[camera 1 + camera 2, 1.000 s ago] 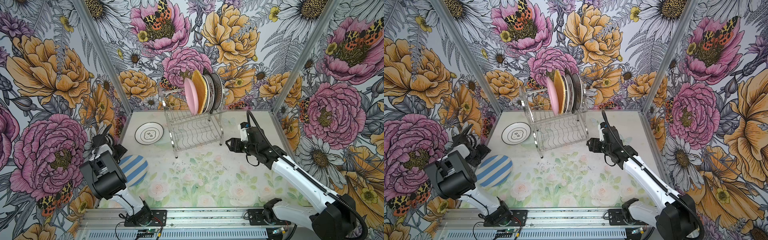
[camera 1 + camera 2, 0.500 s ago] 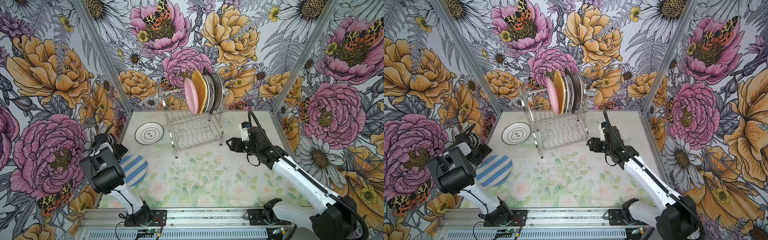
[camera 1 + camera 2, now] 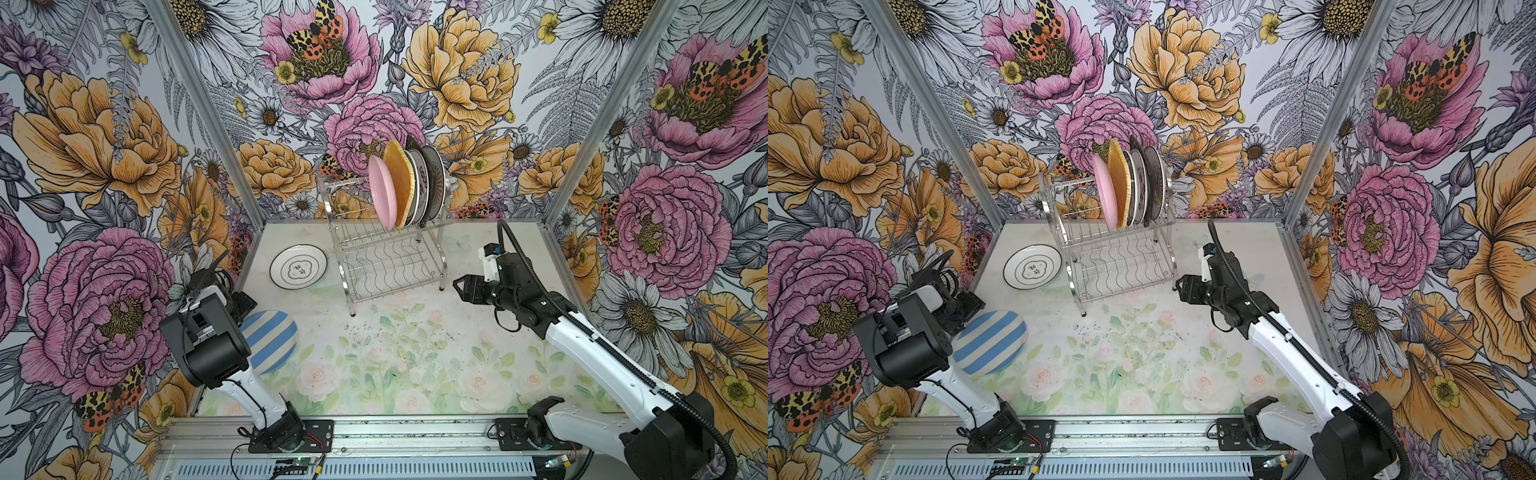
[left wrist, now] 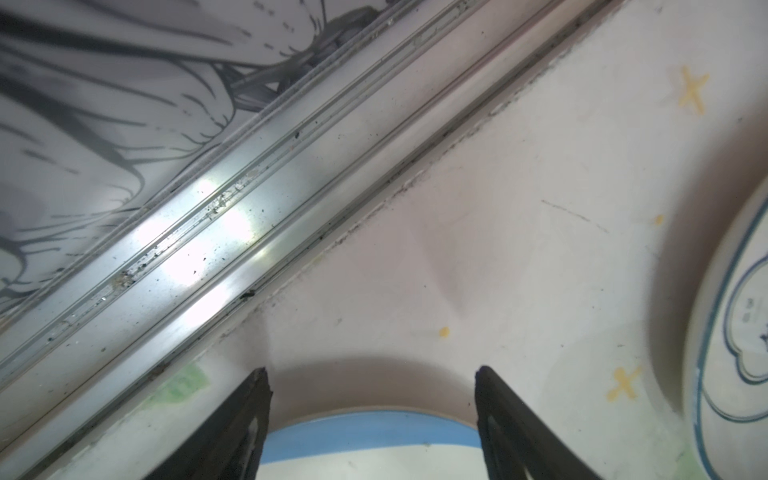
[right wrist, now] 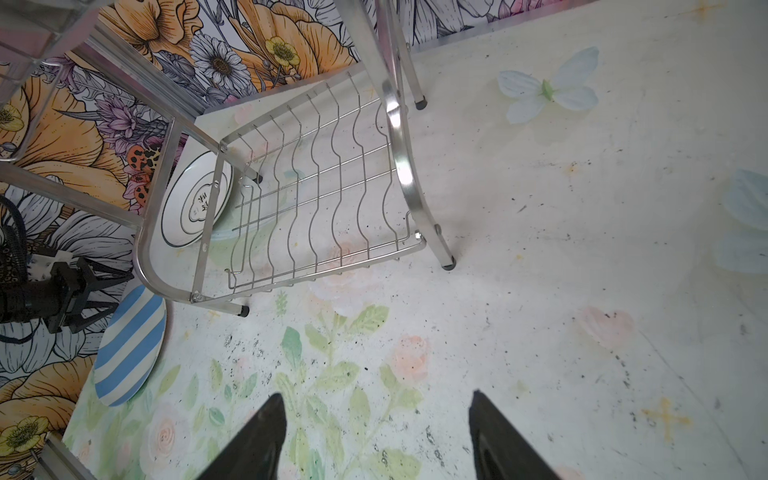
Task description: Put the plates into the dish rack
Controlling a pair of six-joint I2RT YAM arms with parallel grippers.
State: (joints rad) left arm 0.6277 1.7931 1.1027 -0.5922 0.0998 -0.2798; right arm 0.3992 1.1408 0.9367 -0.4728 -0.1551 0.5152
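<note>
Plates [image 3: 419,187] stand on edge in a tight row on the top tier of the dish rack [image 3: 388,266], pink plate [image 3: 381,195] at the left end, yellow plate [image 3: 399,180] next, printed ones behind, and all of that sits up and off to the left of your right claw [image 3: 460,286]. That right claw hovers over the table [image 3: 415,353] just beside the rack's right-hand legs, nose toward the lower tier, jaws wide apart and holding nothing. In the right wrist view only painted tabletop shows between its fingers [image 5: 257,440]. Now over to your left claw [image 3: 242,300]: the striped plate [image 3: 272,338] lies flat right at it, spreading from the claw toward the arm's base and the middle of the table, with the claw poised over the plate's outer edge. In the left wrist view the jaws are well spread, the blue rim showing low between the two fingers [image 4: 237,428], nothing clamped; whether a fingertip touches that rim you can't tell. Farther out from the left claw and to its right, a white plate [image 3: 298,266] with a dark ring and a printed centre lies flat, its edge just beside the rack's left frame, the rack itself beyond it.
</note>
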